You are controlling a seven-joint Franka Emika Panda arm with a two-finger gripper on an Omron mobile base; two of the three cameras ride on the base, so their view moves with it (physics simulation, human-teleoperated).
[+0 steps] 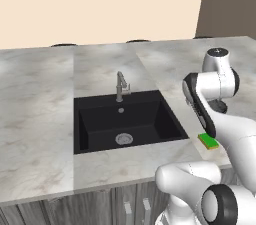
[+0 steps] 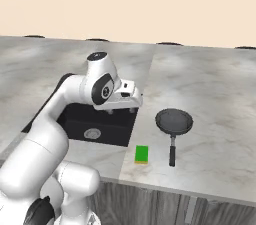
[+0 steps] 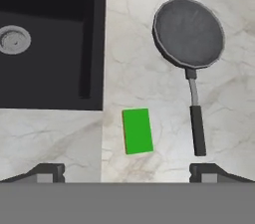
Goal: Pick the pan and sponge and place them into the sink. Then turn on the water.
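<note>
Grey pan (image 3: 188, 32) on the marble counter (image 3: 134, 68) right of the black sink (image 3: 50, 78), handle toward the counter edge, green sponge (image 3: 137, 131) just beside it, gripper (image 3: 127, 172) hovering above, jaws wide apart, holding nothing

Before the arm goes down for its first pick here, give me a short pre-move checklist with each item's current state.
1. Gripper jaws wide apart, nothing between them: ok.
2. Round grey metal pan with dark handle flat on the marble counter, unobstructed: ok.
3. Green rectangular sponge apart from the pan, free to grasp: ok.
4. Black rectangular sink holds nothing but its silver drain: ok.
5. Grey metal faucet not running yet: ok.
6. Gripper's height above the counter: cannot tell.
</note>
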